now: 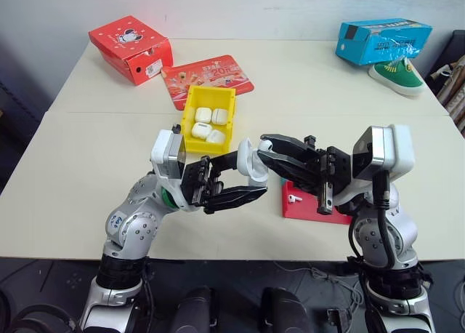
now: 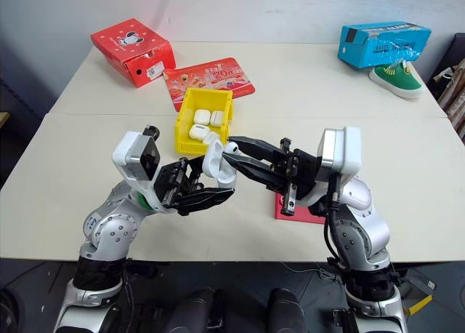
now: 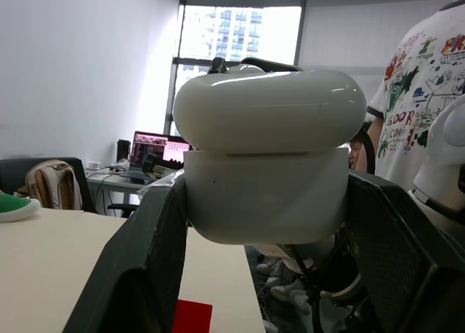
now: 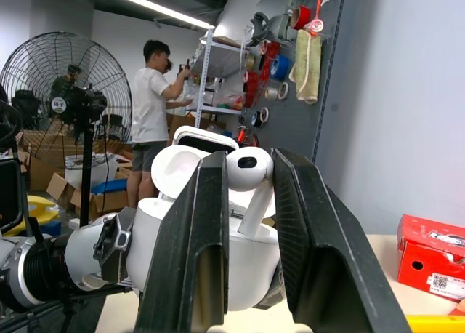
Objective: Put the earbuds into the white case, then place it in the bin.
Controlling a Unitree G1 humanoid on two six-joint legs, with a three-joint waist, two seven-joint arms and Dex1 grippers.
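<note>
My left gripper (image 1: 251,174) is shut on the white case (image 1: 252,162), held above the table's front half with its lid flipped up. In the left wrist view the case (image 3: 265,195) sits clamped between the two black fingers (image 3: 145,267). My right gripper (image 1: 263,150) meets it from the right, shut on one of the earbuds (image 4: 247,174), whose stem points down into the case's opening. A second earbud (image 1: 294,199) lies on a small red tray (image 1: 309,211) under the right arm. The yellow bin (image 1: 189,113) stands just behind the grippers, holding several white cases (image 1: 203,115).
A red cardboard box (image 1: 131,48) and a red printed flat pad (image 1: 211,77) lie at the back left. A blue box (image 1: 383,41) and a green shoe (image 1: 396,75) are at the back right. A person (image 3: 418,93) stands beyond the table; another person (image 4: 149,122) stands by a fan (image 4: 65,86).
</note>
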